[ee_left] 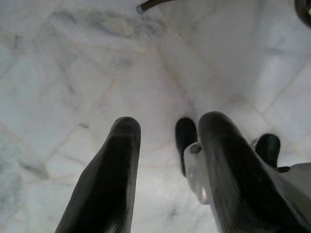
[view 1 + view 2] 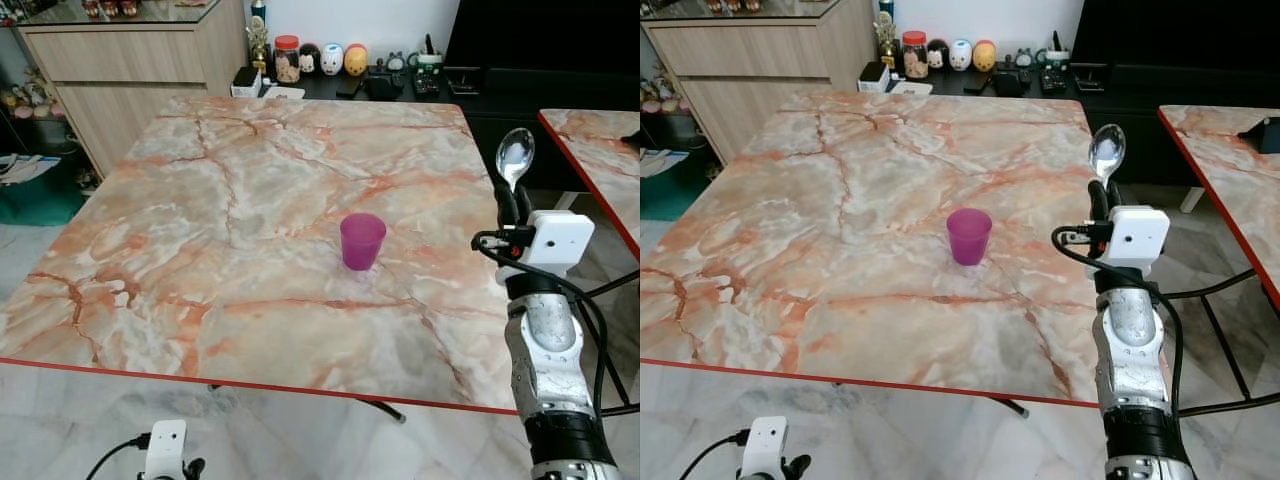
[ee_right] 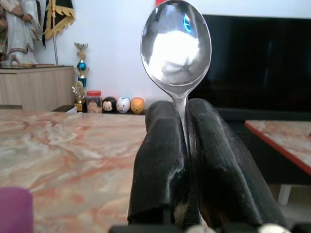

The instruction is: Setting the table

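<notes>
Right gripper (image 2: 512, 200) jaws clamped on upright spoon (image 2: 515, 158) beside surface (image 2: 200, 230), purple cup (image 2: 361, 240) mid-surface, left gripper (image 1: 165, 145) jaws parted over floor (image 1: 73, 73)

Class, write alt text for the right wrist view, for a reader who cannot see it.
A silver spoon stands upright, its handle clamped in the right pincer, bowl on top. Behind it lies a marble-patterned table with a purple cup in its middle.

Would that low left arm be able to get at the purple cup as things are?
Probably not as it stands. The left gripper hangs below the table edge, pointing at the floor, while the purple cup sits mid-table, nearer the right gripper holding the spoon.
</notes>
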